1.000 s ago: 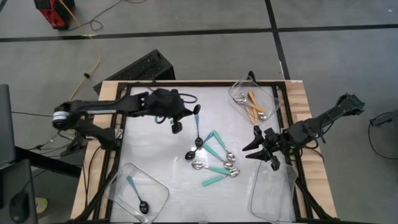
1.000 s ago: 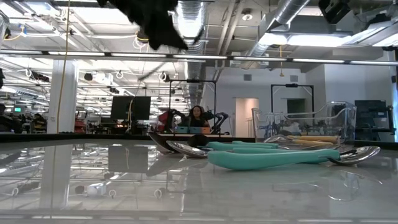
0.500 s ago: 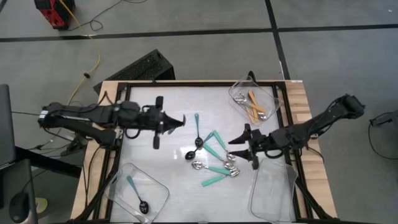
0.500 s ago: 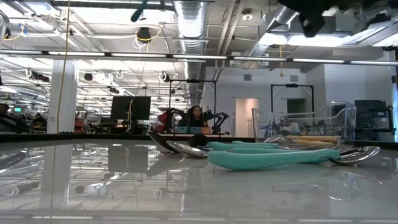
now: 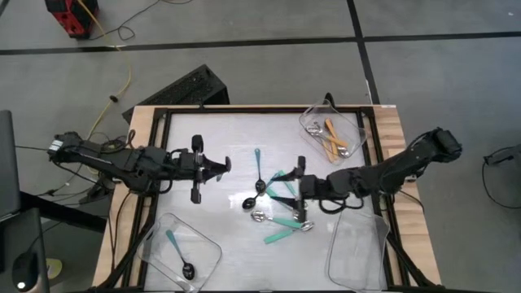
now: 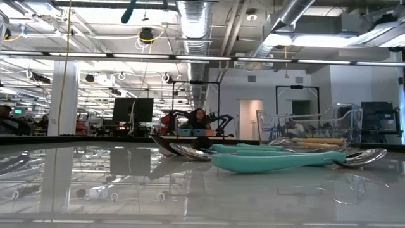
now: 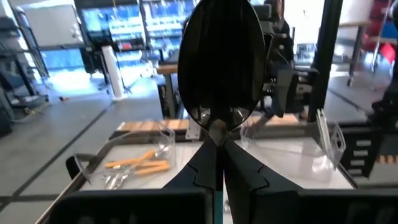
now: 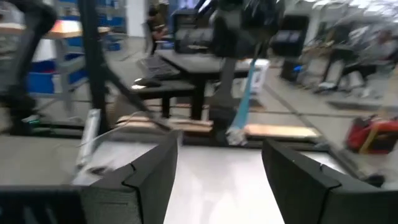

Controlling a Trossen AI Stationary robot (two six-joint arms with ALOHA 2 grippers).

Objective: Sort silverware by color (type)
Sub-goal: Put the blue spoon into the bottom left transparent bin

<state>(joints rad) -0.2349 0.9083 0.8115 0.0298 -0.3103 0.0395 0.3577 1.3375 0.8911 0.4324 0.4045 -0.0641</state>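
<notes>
We've got our left hand (image 5: 218, 167) clamped on a black-bowled spoon (image 7: 219, 68); right hand (image 5: 299, 189) spread wide over the 3 o'clock teal spoons (image 5: 282, 213).

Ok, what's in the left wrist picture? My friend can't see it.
The left claw pinches a black-bowled spoon, which fills the middle of the picture close to the camera. Farther off on the table, a clear tray holds orange-handled spoons.

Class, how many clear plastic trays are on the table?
3. In the high view: a top-right tray holding orange-handled spoons, a bottom-left tray holding one blue-handled spoon, and a bottom-right tray that looks empty. None seem hidden.
</notes>
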